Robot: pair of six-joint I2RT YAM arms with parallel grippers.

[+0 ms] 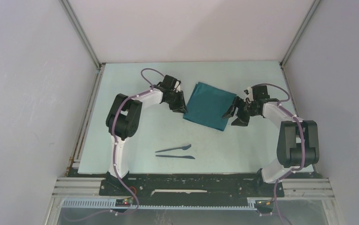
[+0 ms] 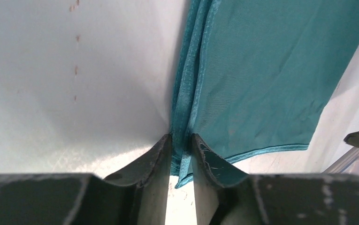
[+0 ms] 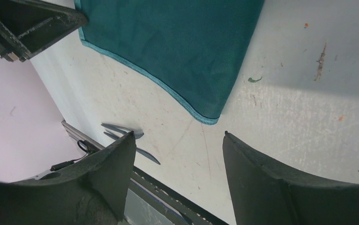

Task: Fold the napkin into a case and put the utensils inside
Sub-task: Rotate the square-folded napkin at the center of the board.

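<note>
The dark teal napkin (image 1: 209,106) lies folded in layers at mid-table, roughly square. My left gripper (image 1: 179,104) is at its left edge, shut on the layered hem of the napkin (image 2: 187,112). My right gripper (image 1: 233,115) is open and empty beside the napkin's right corner (image 3: 208,118), just above the table. The two dark utensils lie side by side near the front: the fork-like one (image 1: 173,148) and the knife (image 1: 175,156). Both show small in the right wrist view (image 3: 123,131), partly hidden behind a finger.
The pale table (image 1: 135,140) is walled at left, right and back. A black rail (image 1: 191,180) runs along the front edge by the arm bases. The left gripper's body (image 3: 25,23) shows at the right wrist view's top left.
</note>
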